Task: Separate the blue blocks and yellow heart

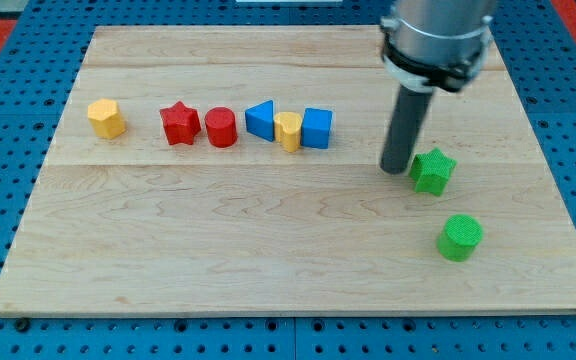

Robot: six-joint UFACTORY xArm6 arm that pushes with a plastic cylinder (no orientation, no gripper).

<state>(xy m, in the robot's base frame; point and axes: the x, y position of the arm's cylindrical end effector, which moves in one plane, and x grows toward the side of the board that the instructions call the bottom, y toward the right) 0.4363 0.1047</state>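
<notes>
**Three blocks stuck in a row, waiting to be pushed apart**

Three blocks sit pressed together near the middle of the wooden board (268,260). The yellow heart (288,131) is the one in the middle. The blue triangle block (260,120) touches the heart on the view's left. The blue cube (317,128) touches the heart on the view's right.

My tip (397,168) is well to the right of the heart, past the blue cube, with bare wood in between. There is no claw on this arm, only a rod, so there is nothing to open or close.

I think the job has not started yet, because the heart is touching both blue blocks. Next, my tip likely needs to slide left toward the heart and nudge one block out of the row without dragging the others along. That looks tricky, since they sit so close.

Further left of the heart are a red cylinder (221,127), a red star (180,123), and a yellow block (107,118) far off. Right of the heart, a green star (432,171) sits just beside my tip, and a green cylinder (460,237) lies below it.
</notes>
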